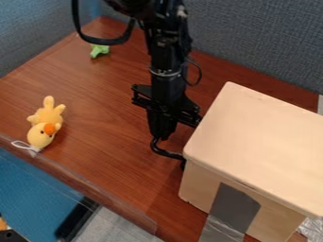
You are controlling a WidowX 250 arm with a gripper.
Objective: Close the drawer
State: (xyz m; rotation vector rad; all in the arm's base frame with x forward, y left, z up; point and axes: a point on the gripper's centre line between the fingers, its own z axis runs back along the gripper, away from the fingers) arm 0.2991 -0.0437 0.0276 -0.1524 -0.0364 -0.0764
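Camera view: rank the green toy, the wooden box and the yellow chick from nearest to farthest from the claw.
1. Wooden box, right beside the claw, at the picture's right.
2. Yellow chick, across at the picture's left.
3. Green toy, toward the upper left, beyond the chick.

A yellow toy chick (pixel 46 116) and a small green toy (pixel 98 50) — on a wooden table (pixel 101 108).
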